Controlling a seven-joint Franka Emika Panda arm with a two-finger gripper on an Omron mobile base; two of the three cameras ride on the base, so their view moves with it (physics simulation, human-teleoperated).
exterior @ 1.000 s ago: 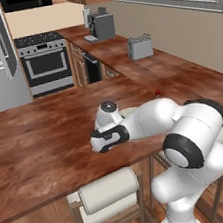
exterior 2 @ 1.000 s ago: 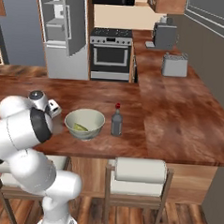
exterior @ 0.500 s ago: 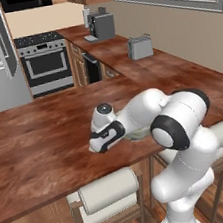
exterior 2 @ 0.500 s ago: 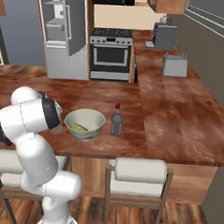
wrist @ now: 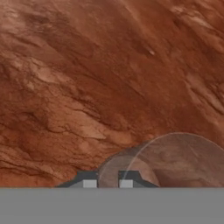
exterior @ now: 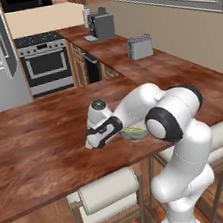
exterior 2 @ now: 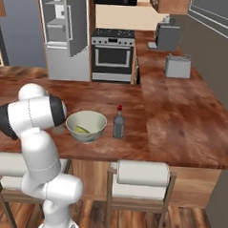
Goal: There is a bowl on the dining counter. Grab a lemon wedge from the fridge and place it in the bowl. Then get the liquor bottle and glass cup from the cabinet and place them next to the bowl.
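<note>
A pale green bowl [exterior 2: 86, 125] stands near the front edge of the dining counter [exterior 2: 182, 125], with a yellow lemon wedge [exterior 2: 82, 130] inside it. Just right of the bowl is the liquor bottle [exterior 2: 118, 123], upright with a red cap. My gripper [exterior: 95, 141] hangs low over the counter, just left of the bowl [exterior: 135, 132]. In the hand view a clear glass cup [wrist: 175, 162] sits at the fingertips of my gripper [wrist: 108, 183], which looks shut on its wall, close above the wood.
A toaster [exterior 2: 178, 66] and a coffee machine [exterior 2: 167, 36] stand on the far right counter. The stove [exterior 2: 113, 54] and the fridge [exterior 2: 59, 31] with its door open are across the room. Stools [exterior 2: 139, 177] sit under the counter's front edge.
My elbow has lifted and shifted a little, still left of the bowl. The gripper has stayed low over the counter left of the bowl, shifting only slightly.
</note>
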